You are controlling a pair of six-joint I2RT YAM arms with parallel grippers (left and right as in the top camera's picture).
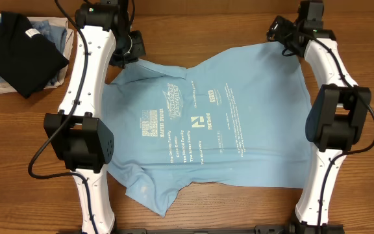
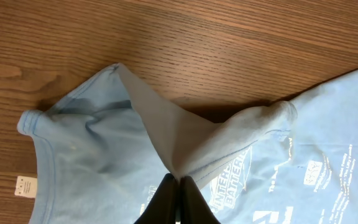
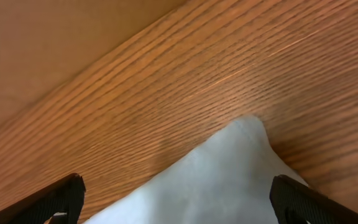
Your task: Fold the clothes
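The t-shirt is being supported flat by the worktop, lettering upward, between the two arms. This layout is being judged as a way of making its edges reachable for turning over. No fold is being shown in it yet, so the task is being judged as barely begun. Out beyond the left jaws, a black folded shirt is being carried on a pile of other folded garments, well apart from the work.

The left jaws are being pressed fully together on a pinch of the t-shirt near one of its far corners. Just ahead of them the cloth is being drawn up off the wood into a ridge, which suggests a lift being prepared so that this side can be carried over. The printed lettering is being seen just to one side of these jaws, and a hemmed edge to the other.

The right jaws are being held spread wide, with nothing gripped. Between the two fingers the other far corner of the t-shirt is being left lying on the wood. Whether either finger is being touched by the cloth cannot be told. A matching grip on this corner is being judged as the next need.
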